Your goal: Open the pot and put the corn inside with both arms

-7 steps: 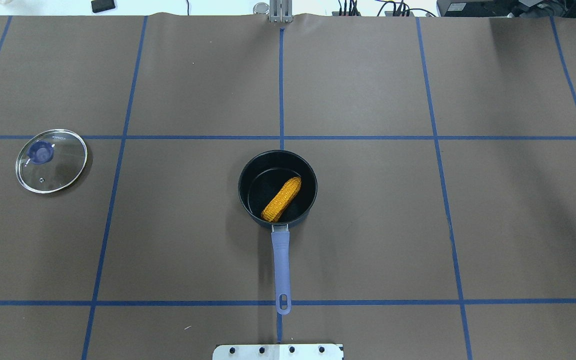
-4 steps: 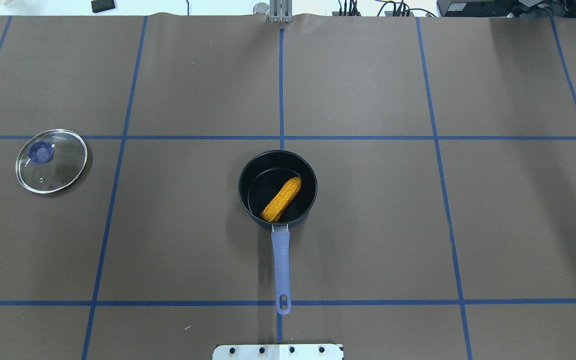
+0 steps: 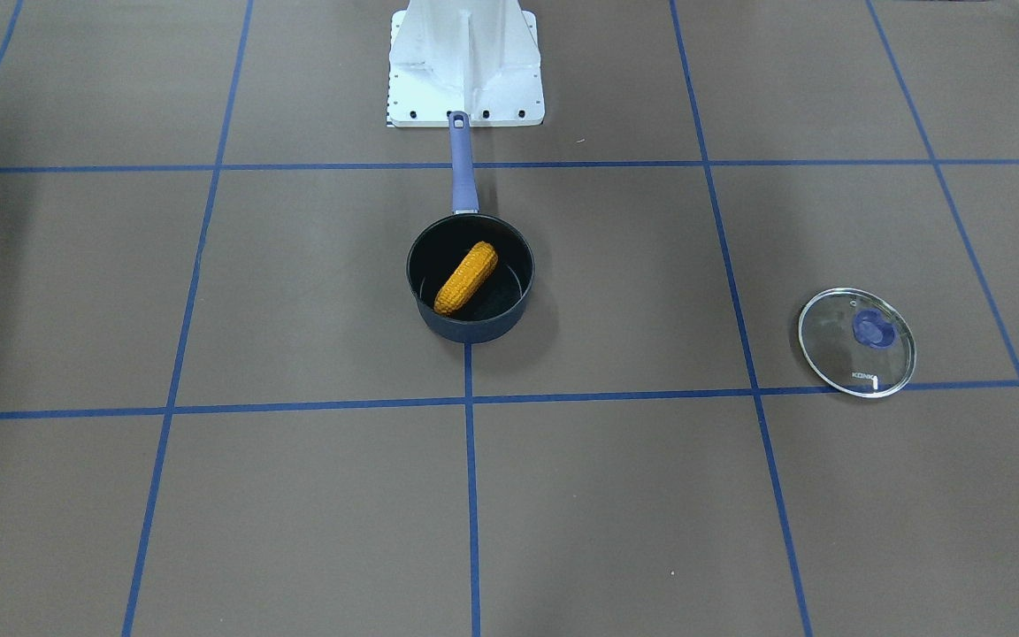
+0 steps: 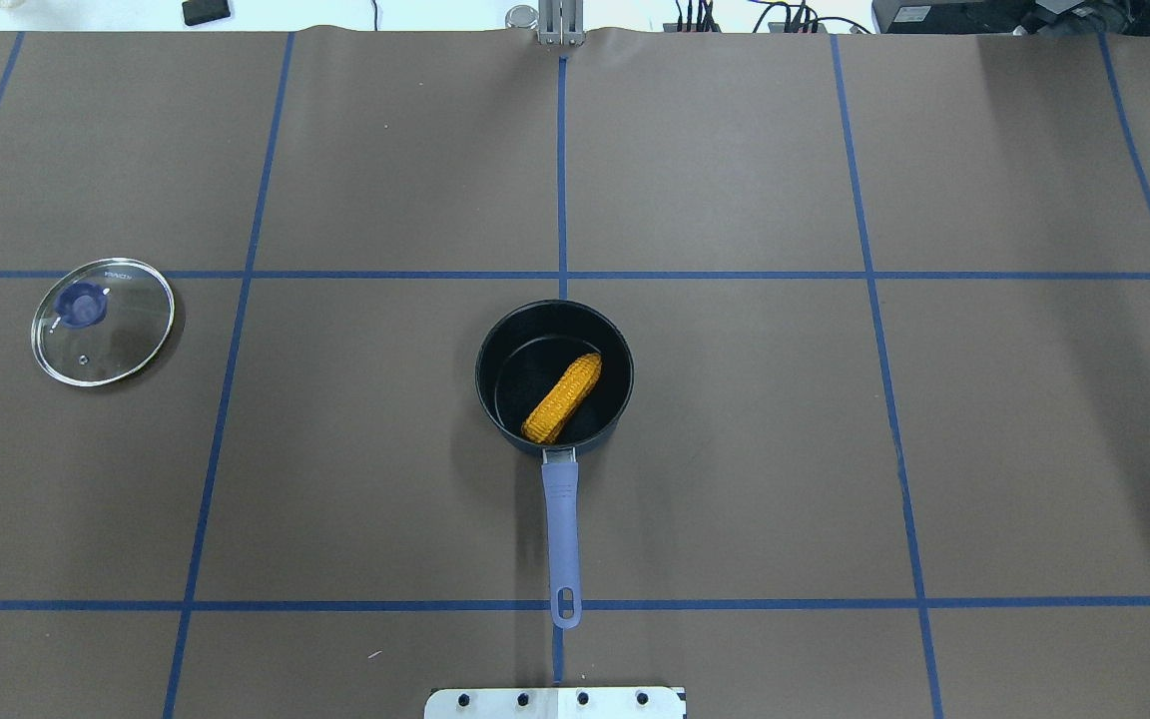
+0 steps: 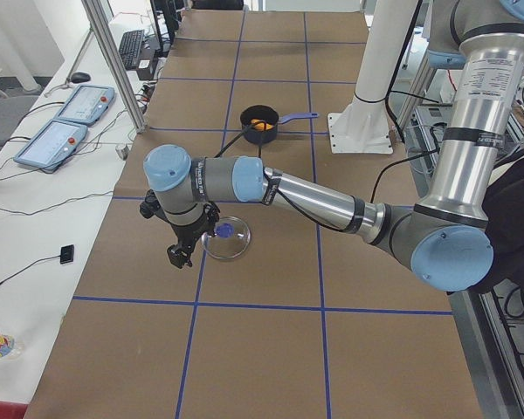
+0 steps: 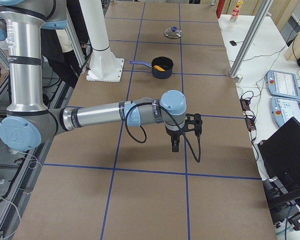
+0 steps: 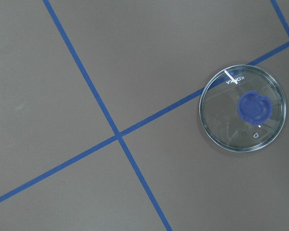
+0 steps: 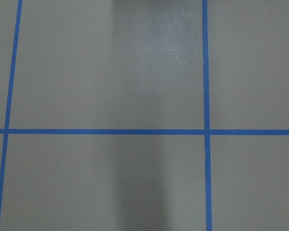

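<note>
The dark navy pot (image 4: pixel 484 365) stands uncovered at the table's middle, its purple-blue handle (image 4: pixel 561 529) pointing toward the robot base. The orange-yellow corn (image 4: pixel 563 398) lies slanted inside it, as the front view also shows for the corn (image 3: pixel 466 279) and the pot (image 3: pixel 472 329). The left gripper (image 5: pixel 179 253) hangs above the table beside the glass lid (image 5: pixel 226 238); I cannot tell if it is open or shut. The right gripper (image 6: pixel 174 146) hangs over bare table far from the pot (image 6: pixel 162 67); I cannot tell its state. Both hold nothing that I can see.
The glass KONKA lid (image 4: pixel 103 321) lies flat at the table's left, knob up, and shows in the left wrist view (image 7: pixel 243 114). The white base plate (image 4: pixel 555 702) is at the near edge. Blue tape lines grid the brown table. Aluminium posts (image 5: pixel 113 65) stand at the far edge.
</note>
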### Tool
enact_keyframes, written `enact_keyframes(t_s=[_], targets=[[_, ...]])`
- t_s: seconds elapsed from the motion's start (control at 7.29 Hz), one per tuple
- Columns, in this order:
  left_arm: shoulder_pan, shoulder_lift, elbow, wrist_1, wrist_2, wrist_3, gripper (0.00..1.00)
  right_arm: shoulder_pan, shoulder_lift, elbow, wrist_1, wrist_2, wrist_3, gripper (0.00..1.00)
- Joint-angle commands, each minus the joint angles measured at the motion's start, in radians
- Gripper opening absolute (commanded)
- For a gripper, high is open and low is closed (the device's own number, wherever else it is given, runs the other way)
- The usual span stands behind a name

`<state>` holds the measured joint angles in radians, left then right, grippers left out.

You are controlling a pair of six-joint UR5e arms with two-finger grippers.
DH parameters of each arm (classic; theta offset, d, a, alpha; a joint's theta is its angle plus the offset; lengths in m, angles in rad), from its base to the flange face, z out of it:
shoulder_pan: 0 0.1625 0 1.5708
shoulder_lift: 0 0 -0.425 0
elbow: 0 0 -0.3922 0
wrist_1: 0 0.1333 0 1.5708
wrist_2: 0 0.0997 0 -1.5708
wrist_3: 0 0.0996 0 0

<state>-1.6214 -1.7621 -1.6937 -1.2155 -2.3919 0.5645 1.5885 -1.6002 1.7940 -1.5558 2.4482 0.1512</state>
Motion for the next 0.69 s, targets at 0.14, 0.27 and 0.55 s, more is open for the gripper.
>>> enact_keyframes(t_s=[0.14,0.27,0.55], targets=[[0.0,-0.013,0.002,0.001,-0.001,0.0,0.98,-0.001,-0.003,-0.004,-0.001,0.006,0.011,1.0],[0.0,-0.013,0.002,0.001,-0.001,-0.001,0.98,-0.001,-0.01,-0.002,0.0,0.006,0.013,1.0],[0.003,-0.013,0.002,0.001,-0.001,0.0,0.98,-0.001,-0.02,-0.002,-0.001,0.005,0.013,1.0]])
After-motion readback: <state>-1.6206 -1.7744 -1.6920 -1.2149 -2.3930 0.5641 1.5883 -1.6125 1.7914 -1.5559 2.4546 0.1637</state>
